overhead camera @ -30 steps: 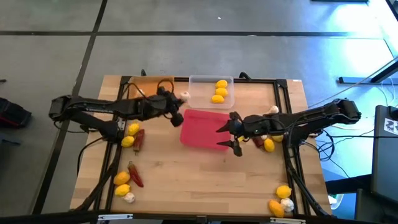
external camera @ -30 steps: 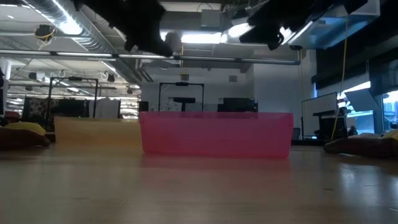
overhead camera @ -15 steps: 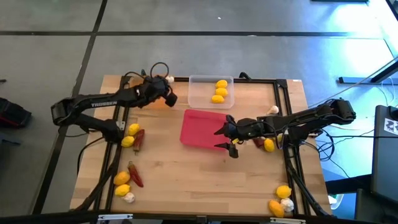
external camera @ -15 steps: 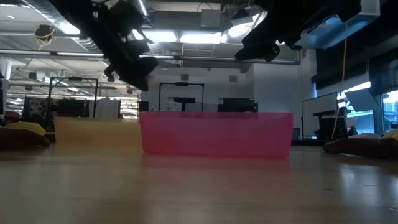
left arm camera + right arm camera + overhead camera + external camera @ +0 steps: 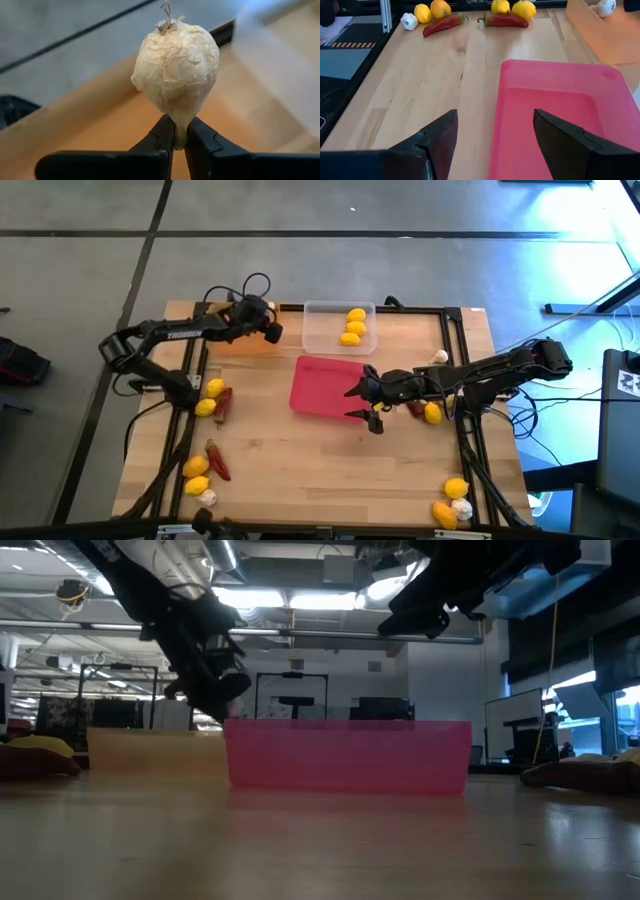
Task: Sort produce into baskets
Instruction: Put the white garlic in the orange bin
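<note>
The room beyond the desk (image 5: 330,470) is an open hall with ceiling light strips, ducts and dark frames, seen only dimly in the low view; around the desk the floor (image 5: 90,260) is grey with dark seams. The desk is pale wood with a black frame. At its middle lies the pink-red tray (image 5: 328,388), the largest; its inside is hidden in the low view, where only its near wall shows. At the far edge sit the clear tray (image 5: 325,328), holding three lemons (image 5: 353,326), and to its left the orange tray (image 5: 235,340), largely covered by the left arm, so its contents cannot be made out from above. The left claw (image 5: 179,137) hovers over the orange tray, pinched shut on the thin stem of a garlic bulb (image 5: 175,70), which stands above the fingertips. The right claw (image 5: 362,400) hangs over the right end of the pink-red tray, its jaws spread wide with nothing between them. Loose produce lies in clusters: lemons and a chili (image 5: 223,402) at the left edge, more lemons, a chili and a garlic at the near left (image 5: 203,470), a group at the near right corner (image 5: 452,502), and pieces partly hidden under the right arm (image 5: 430,412).
</note>
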